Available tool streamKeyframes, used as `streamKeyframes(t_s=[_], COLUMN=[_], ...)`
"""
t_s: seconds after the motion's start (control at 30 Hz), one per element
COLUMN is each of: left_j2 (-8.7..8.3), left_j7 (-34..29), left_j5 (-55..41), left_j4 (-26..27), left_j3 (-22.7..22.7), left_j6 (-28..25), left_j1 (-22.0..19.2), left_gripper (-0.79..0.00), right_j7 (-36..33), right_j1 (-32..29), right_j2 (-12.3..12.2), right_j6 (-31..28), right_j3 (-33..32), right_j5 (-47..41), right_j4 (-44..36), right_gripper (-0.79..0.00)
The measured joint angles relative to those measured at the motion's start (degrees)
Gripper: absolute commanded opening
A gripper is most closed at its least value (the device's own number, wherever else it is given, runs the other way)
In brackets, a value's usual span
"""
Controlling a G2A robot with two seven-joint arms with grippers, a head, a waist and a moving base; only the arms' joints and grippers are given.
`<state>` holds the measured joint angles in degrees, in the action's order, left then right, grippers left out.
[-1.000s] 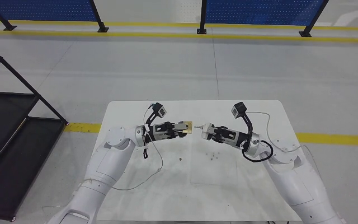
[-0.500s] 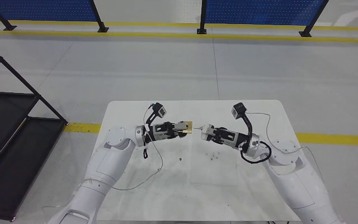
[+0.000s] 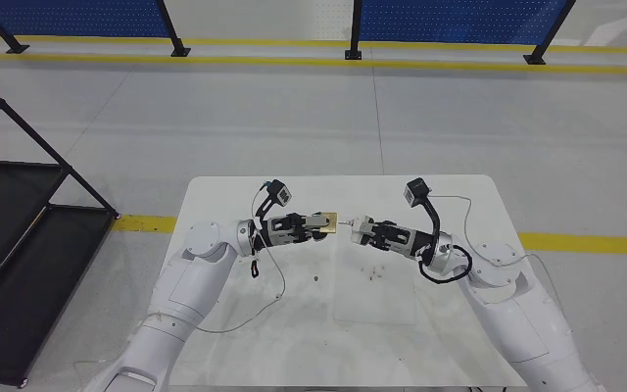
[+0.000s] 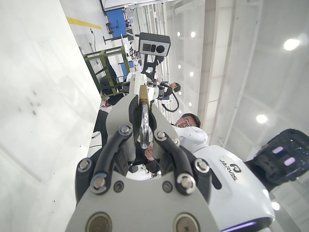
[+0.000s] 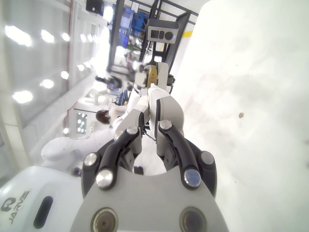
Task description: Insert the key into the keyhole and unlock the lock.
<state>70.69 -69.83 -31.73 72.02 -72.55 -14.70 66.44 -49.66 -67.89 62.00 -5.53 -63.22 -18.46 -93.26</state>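
Above the middle of the white table (image 3: 294, 333), my left gripper (image 3: 319, 223) is shut on a padlock (image 3: 330, 222). Its silver shackle (image 4: 144, 121) sits between the fingers and its brass body (image 4: 143, 95) sticks out past the tips. Facing it from the other side, my right gripper (image 3: 360, 230) is shut on the key (image 3: 346, 227), whose thin tip points at the lock a little short of its brass body. In the right wrist view my right gripper (image 5: 151, 92) hides most of the key, and the brass padlock (image 5: 152, 77) shows just beyond the fingertips.
A few small specks (image 3: 372, 269) lie on the table under the right forearm, and one more speck (image 3: 315, 277) sits nearer the left arm. A black cart (image 3: 39, 245) stands on the floor off the table's left side.
Both grippers stay almost where they were, holding the same things. The right forearm and its cable have shifted slightly toward the lock.
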Motion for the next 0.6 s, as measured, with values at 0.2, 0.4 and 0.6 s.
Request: streamKeyframes(t_s=[0.2,0.4,0.6], left_j2=[0.0,0.0,0.0], left_j7=[0.0,0.0,0.0], left_j5=[0.0,0.0,0.0], left_j4=[0.0,0.0,0.0], left_j3=[0.0,0.0,0.0], left_j6=[0.0,0.0,0.0], left_j1=[0.0,0.0,0.0], left_gripper=[-0.785,-0.785,-0.785], right_j7=[0.0,-0.4,-0.4], right_j1=[0.5,0.9,0.9], right_j2=[0.2,0.3,0.4], right_j6=[0.1,0.4,0.4], right_j3=[0.4,0.7,0.7], right_j5=[-0.1,0.0,0.1], right_j4=[0.5,0.8,0.9], right_gripper=[-0.785,-0.785,-0.785])
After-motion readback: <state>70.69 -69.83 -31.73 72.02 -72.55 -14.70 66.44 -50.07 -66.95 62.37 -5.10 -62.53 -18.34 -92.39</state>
